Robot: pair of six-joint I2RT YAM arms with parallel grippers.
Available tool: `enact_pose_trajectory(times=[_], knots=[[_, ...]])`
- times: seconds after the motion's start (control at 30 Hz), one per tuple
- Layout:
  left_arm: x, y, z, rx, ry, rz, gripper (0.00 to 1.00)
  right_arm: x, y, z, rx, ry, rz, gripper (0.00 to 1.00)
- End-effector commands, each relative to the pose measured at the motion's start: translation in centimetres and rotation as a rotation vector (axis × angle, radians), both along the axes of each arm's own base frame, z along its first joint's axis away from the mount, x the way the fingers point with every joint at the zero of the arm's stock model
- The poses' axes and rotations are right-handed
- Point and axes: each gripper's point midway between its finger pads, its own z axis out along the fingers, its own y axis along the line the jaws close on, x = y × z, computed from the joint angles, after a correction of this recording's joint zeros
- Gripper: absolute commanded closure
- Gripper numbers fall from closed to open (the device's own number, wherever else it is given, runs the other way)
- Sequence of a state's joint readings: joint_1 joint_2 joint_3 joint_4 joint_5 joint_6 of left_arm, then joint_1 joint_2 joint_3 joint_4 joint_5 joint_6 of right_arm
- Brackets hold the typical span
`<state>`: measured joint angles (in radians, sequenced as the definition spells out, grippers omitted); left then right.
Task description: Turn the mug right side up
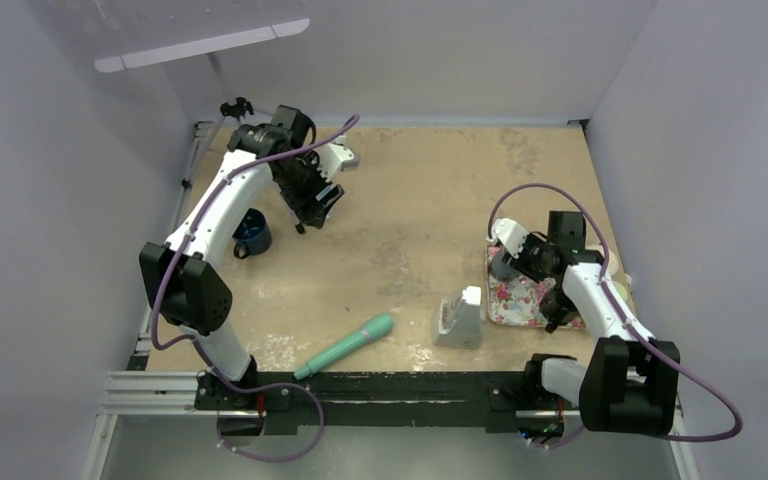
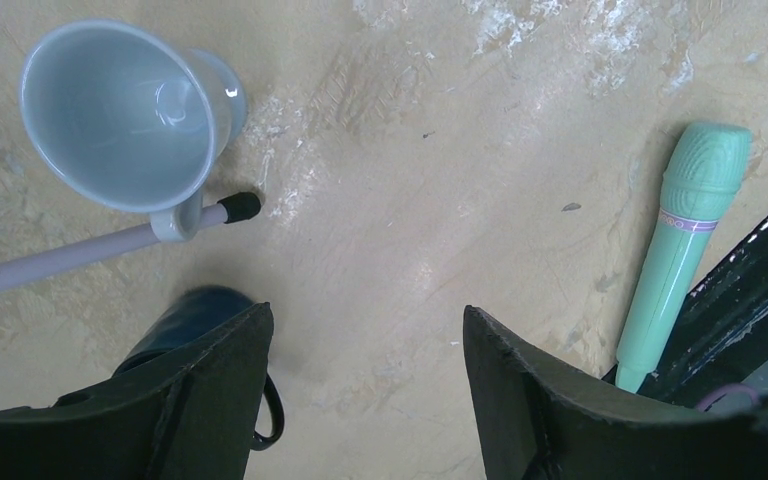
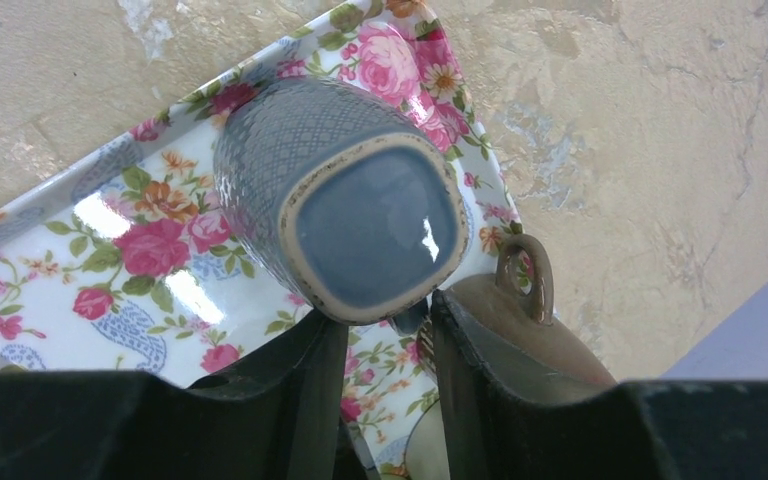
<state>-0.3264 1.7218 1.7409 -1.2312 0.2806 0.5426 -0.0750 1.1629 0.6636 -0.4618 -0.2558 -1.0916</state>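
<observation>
A grey-blue mug [image 3: 360,220] stands upside down on a floral tray [image 3: 110,230], its base facing the right wrist camera. My right gripper [image 3: 388,315] is nearly closed on the mug's handle [image 3: 410,319] at the mug's side. In the top view the mug [image 1: 505,262] and right gripper [image 1: 522,262] are at the tray's [image 1: 520,300] far left corner. My left gripper [image 2: 365,315] is open and empty above bare table, left of centre in the top view [image 1: 315,205].
A dark blue mug [image 1: 252,235] sits by the left arm, partly under my left finger [image 2: 190,320]. A pale blue cup [image 2: 120,110] stands open side up. A teal toy microphone [image 1: 345,345] and a grey holder [image 1: 458,320] lie near the front. A brown vessel with a loop handle sits on the tray.
</observation>
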Motion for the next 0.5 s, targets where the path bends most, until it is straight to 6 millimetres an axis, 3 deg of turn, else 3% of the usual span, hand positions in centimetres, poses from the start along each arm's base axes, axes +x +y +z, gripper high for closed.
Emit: enact_pose_trajectory(times=[0.0, 0.13, 0.47], knots=[[0.2, 0.0, 1.4, -0.026, -0.056, -0.006, 0.27, 0.8, 1.0, 0.4, 0.062, -0.033, 0.017, 0.62], [0.2, 0.2, 1.5, -0.021, -0.061, -0.005, 0.27, 0.9, -0.1, -0.7, 0.019, -0.033, -0.033, 0.66], [0.1, 0.2, 1.5, -0.021, -0.061, -0.006, 0.27, 0.3, 0.4, -0.2, 0.032, -0.062, -0.006, 0.88]])
